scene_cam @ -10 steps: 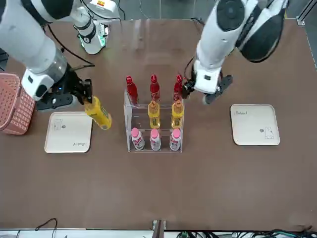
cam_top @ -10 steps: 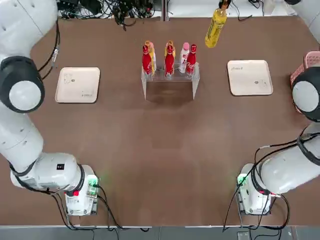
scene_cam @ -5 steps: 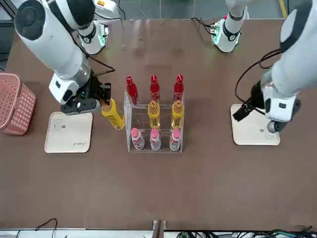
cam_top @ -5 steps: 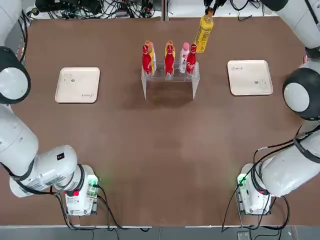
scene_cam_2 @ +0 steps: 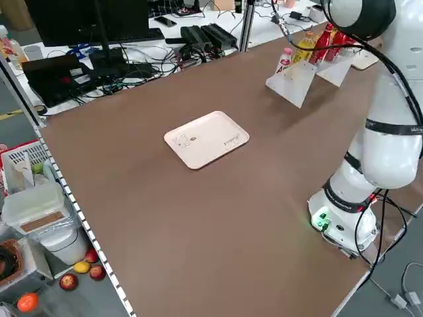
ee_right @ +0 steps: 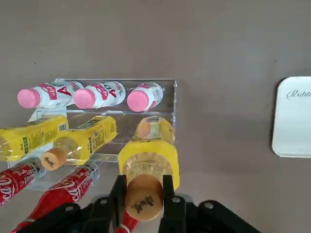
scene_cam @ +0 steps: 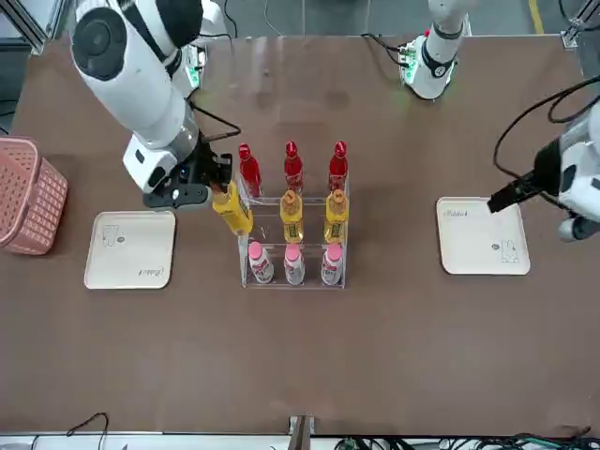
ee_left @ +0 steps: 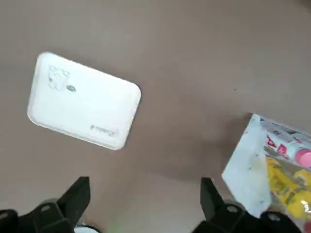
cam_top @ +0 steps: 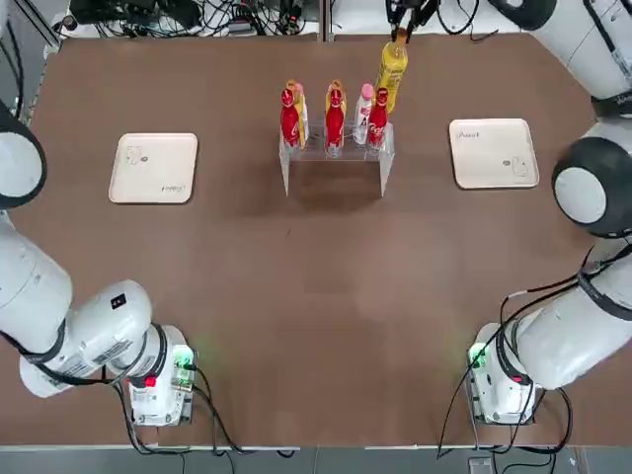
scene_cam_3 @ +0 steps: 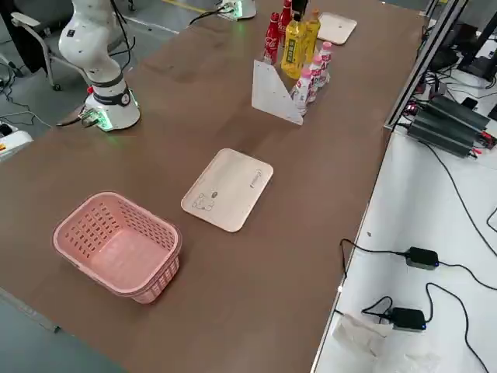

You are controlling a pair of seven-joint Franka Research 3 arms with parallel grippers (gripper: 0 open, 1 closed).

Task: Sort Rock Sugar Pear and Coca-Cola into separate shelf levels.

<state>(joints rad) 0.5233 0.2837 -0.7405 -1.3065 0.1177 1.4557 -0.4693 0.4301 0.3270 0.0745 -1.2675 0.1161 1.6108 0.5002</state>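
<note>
Looking down from overhead, the right gripper (cam_top: 398, 30) held a yellow bottle (cam_top: 390, 74) by its orange cap, just beside the right end of the clear stand (cam_top: 334, 148), near the far edge of the table (cam_top: 296, 296).

From across the table, that bottle (scene_cam: 231, 208) hung tilted in the air above the stand's (scene_cam: 291, 234) side edge — three red bottles (scene_cam: 292, 167) stood on the top level, two more yellow bottles (scene_cam: 292, 215) in the middle row and three pink-capped bottles (scene_cam: 293, 264) in front. The left gripper (scene_cam: 574, 225) hovered by a beige tray (scene_cam: 482, 236), well apart from the stand.

The right wrist camera showed the fingers (ee_right: 166, 194) clamped on the cap. The left wrist camera showed its own fingers (ee_left: 77, 196) spread wide, holding nothing, above the table beside the tray (ee_left: 82, 99).
</note>
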